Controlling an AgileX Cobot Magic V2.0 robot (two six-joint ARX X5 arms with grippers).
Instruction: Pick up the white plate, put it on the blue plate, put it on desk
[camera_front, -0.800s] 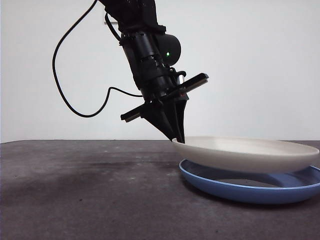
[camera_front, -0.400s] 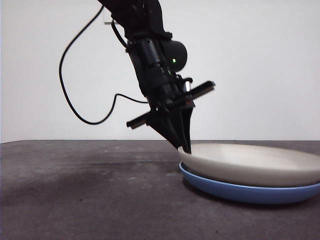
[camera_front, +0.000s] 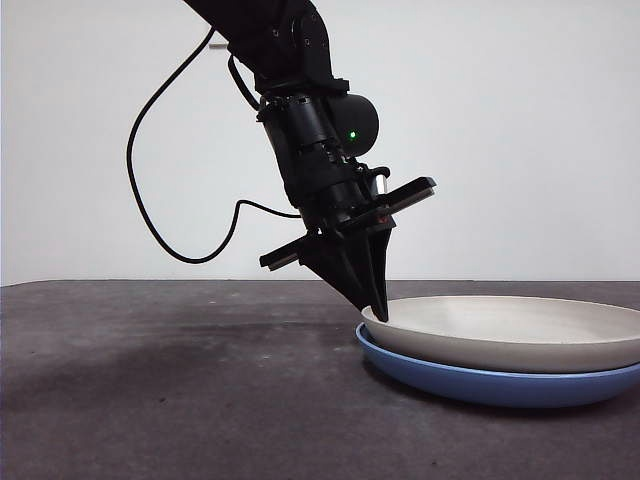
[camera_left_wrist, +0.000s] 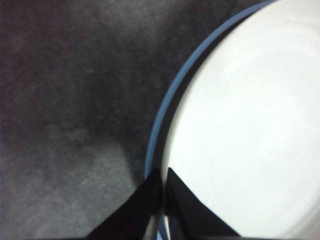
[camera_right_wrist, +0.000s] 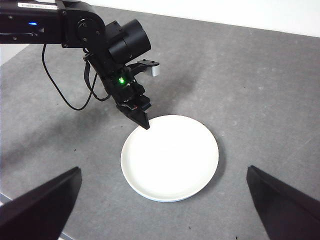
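1. Left gripper (camera_front: 378, 312) pinches the white plate's (camera_front: 510, 335) rim, jaws closed on it
2. White plate has dropped and now rests inside the blue plate (camera_front: 480, 385)
3. Stacking looks done; letting go comes next

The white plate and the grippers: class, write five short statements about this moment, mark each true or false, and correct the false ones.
1. The white plate sits nested in the blue plate. True.
2. The left gripper pinches the white plate's rim. True.
3. The right gripper holds the blue plate. False: it hangs open, high above the desk, holding nothing.
4. The white plate hangs clear above the blue plate. False: it rests in it.
5. The blue plate lies upside down. False: it lies rim up.
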